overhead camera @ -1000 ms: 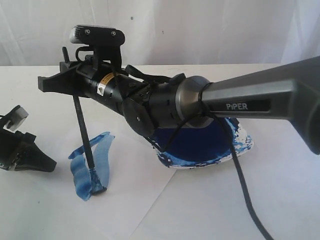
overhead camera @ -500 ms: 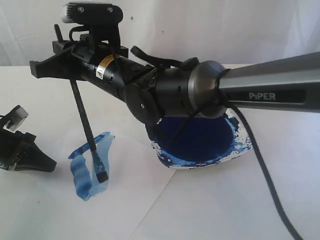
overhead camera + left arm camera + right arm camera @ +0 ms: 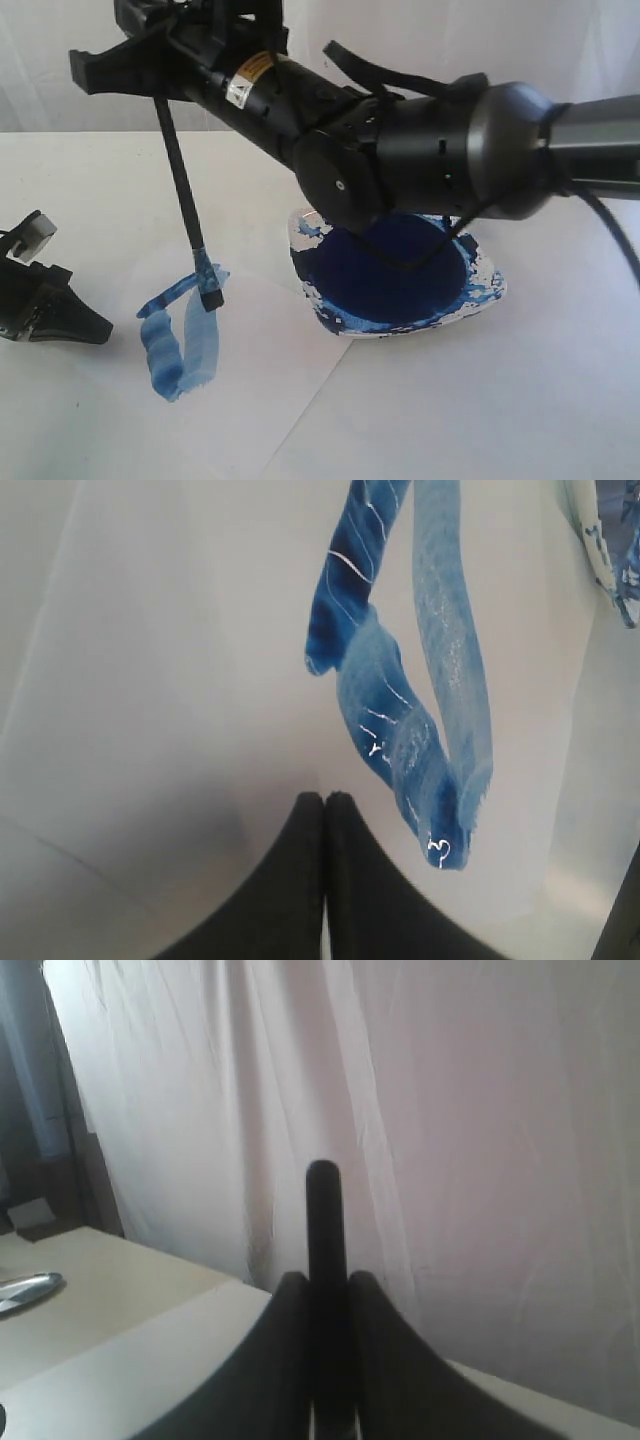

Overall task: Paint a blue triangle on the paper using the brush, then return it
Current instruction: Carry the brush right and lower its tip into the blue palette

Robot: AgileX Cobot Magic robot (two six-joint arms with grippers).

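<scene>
White curtains (image 3: 450,50) back the table (image 3: 560,400) as the right gripper (image 3: 125,75) pinches the brush (image 3: 185,200) near-upright, tip over the blue triangle (image 3: 180,340) on the paper (image 3: 120,420), seemingly sparing wet strokes; the left gripper (image 3: 325,802) sits pressed together.

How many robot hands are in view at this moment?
2. The right hand is high at the upper left, shut on the brush, which hangs down toward the blue triangle. The left hand sits low at the far left, shut and empty.

Paint dish (image 3: 488,287) on white table (image 3: 520,410)
</scene>
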